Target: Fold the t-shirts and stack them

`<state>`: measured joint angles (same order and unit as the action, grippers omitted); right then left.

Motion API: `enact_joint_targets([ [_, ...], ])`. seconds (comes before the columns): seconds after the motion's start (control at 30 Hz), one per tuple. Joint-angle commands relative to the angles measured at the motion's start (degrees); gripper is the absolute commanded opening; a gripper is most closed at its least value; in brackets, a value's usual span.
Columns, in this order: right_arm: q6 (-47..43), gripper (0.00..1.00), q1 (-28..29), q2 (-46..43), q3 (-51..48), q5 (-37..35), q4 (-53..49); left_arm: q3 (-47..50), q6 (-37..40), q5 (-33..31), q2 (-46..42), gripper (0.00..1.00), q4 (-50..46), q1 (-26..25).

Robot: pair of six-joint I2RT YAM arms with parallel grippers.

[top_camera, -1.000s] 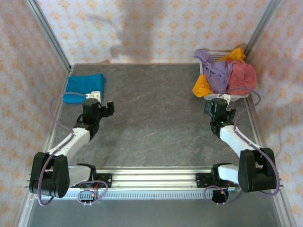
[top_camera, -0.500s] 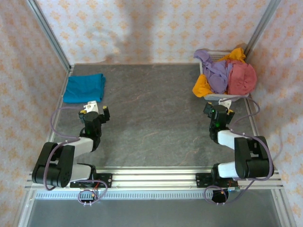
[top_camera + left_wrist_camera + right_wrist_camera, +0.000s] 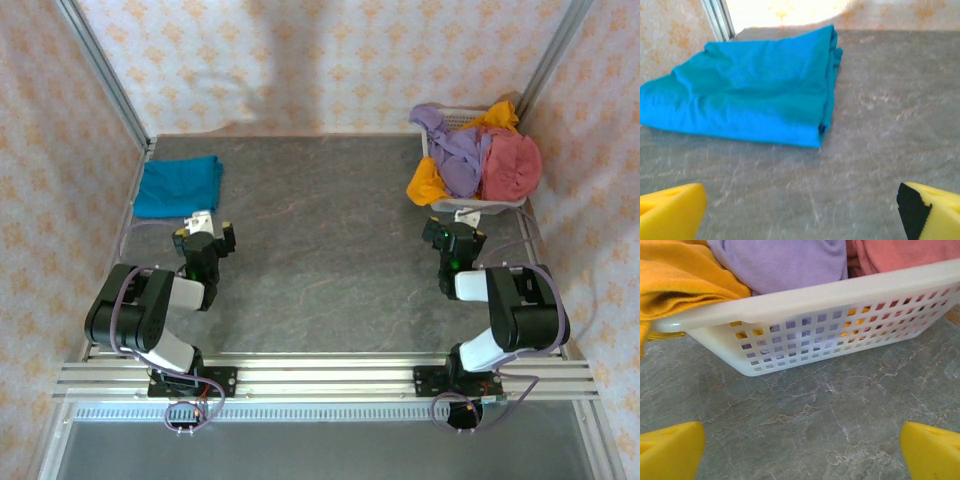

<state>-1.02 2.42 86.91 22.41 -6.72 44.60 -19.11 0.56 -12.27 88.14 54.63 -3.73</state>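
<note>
Teal-blue t-shirt (image 3: 180, 185) lies folded and flat at the upper left of the overhead view, in the far-left corner of the grey table (image 3: 330, 260).

Left gripper (image 3: 203, 235) sits just below it, apart from the cloth. Its fingers are spread wide with nothing between them. In the left wrist view the yellow fingertips (image 3: 670, 210) sit in the two bottom corners, bare table between them, and the tee fills the upper left.

White basket (image 3: 480, 204) at the upper right is heaped:
- lavender t-shirt (image 3: 455, 150) on the left side
- orange-yellow t-shirt (image 3: 425, 183) spilling over the near-left corner
- dusty red t-shirt (image 3: 512, 165) on the right side

Right gripper (image 3: 455, 237) is just below the basket, not touching it, fingers likewise spread and empty.

Both arms reach forward from their bases, low in the frame.
</note>
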Motion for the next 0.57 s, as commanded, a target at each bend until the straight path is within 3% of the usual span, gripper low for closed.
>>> enact_joint_targets([
  [0.0, -0.8, 0.99, -0.3, 0.2, 1.2, 0.5, 0.6, -2.3, 0.5, 0.3, -0.5, 1.0, -2.5, 1.0],
  [0.53, -1.1, 0.99, -0.3, 0.3, 1.4, 1.3, 0.3, -2.1, 0.5, 0.4, -0.3, 1.0, -1.7, 1.1],
])
